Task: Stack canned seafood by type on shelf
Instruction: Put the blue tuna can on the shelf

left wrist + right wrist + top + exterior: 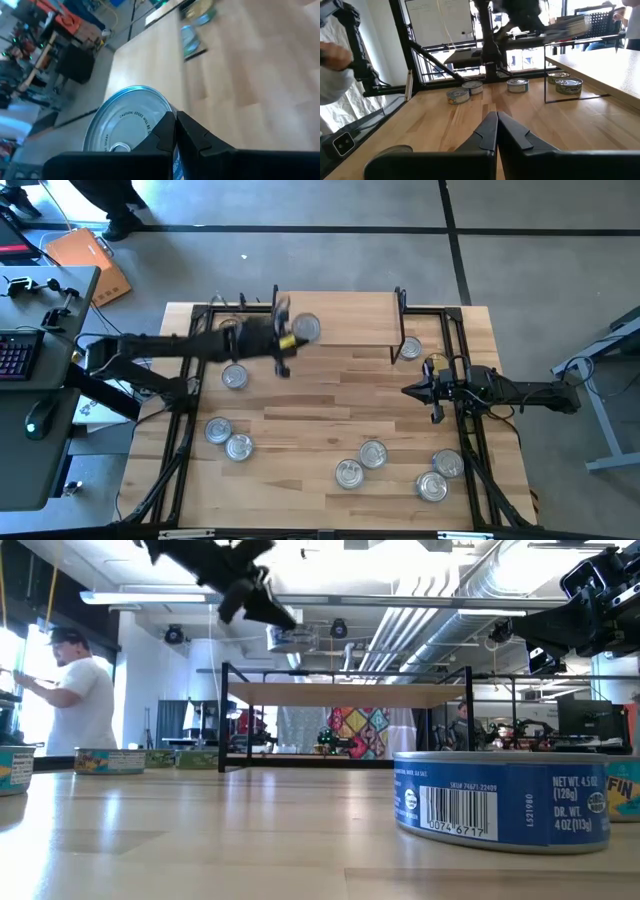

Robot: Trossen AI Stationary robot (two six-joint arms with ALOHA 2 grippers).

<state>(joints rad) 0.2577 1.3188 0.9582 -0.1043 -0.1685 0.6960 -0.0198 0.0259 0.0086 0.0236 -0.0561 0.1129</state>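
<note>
My left gripper (288, 338) holds a silver-lidded tin (307, 328) in the air over the left part of the shelf (345, 320), a light board on thin black legs near the table's far edge. The low view shows this tin (290, 638) clear above the shelf board (340, 693). Several other tins lie flat on the table, among them one (234, 377) near the left arm. Another tin (410, 348) sits at the shelf's right end. My right gripper (408, 391) is shut and empty above the table's right side. My left gripper (175, 140) is shut on the tin at its side (174, 166), where a strip of blue label shows between the fingers. The silver lid (125, 120) faces up beside the fingers. The arm slants down from the table's left. The tin is lifted clear above the shelf.
Two tins (218, 430) (239, 447) lie near the left front and several more (373, 453) (432, 486) near the right front. A blue-labelled tin (500, 802) stands close to the low camera. A person (70, 690) stands beyond the table's left.
</note>
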